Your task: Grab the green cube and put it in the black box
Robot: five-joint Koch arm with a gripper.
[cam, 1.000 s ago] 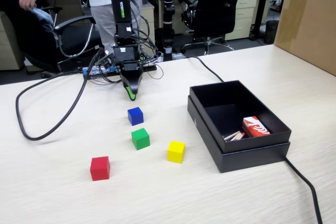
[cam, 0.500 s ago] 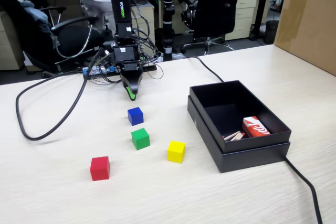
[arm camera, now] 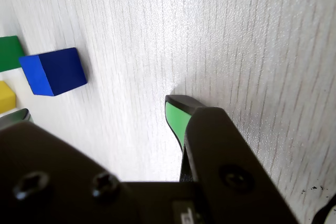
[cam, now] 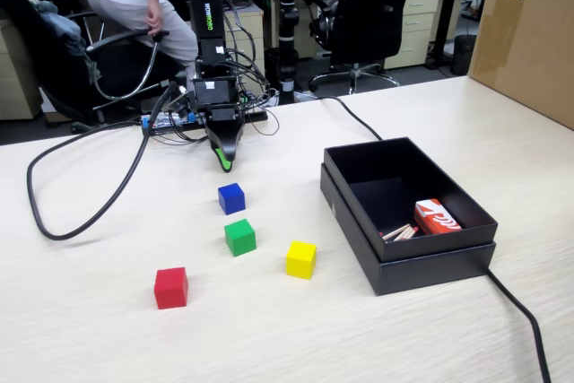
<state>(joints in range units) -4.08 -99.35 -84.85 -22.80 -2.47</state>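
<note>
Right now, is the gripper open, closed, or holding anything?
Gripper: empty, poised above the table behind the blue cube; both tips show, wide apart, so it is open.

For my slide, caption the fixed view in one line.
Koch arm's gripper poised behind blue cube, green cube untouched, black box waiting alongside.

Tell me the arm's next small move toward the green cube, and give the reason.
Probably reach forward over the blue cube and stay open above the green cube. In the fixed view the gripper hangs near the arm's base, holding nothing, with the blue cube between it and the green one. The wrist view shows the blue cube ahead and only a sliver of green. The black box comes later.
</note>
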